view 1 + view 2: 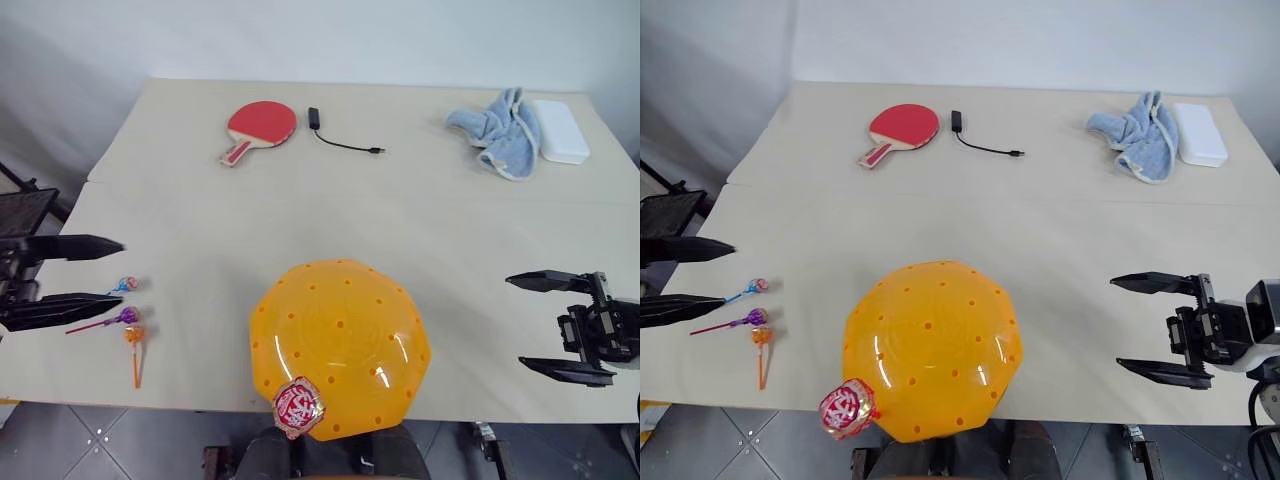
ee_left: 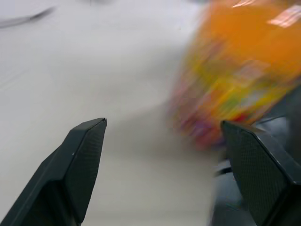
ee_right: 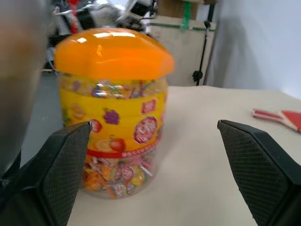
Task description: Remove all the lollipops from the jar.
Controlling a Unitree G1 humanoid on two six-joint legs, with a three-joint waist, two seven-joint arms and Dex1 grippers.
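Lollipops (image 1: 128,320): three lie loose by the table (image 1: 420,210) edge, apparently already taken out.
Left gripper (image 1: 118,270): wide, empty, just beside them.
Right gripper (image 1: 522,320): wide, empty, facing the jar (image 1: 338,345).
Jar lid: on.

Spread hand (image 2: 162,129) beside blurred jar (image 2: 235,75)

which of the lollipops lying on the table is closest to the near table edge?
The orange lollipop: its stick points toward the near edge, while the purple one and blue one lie farther back.
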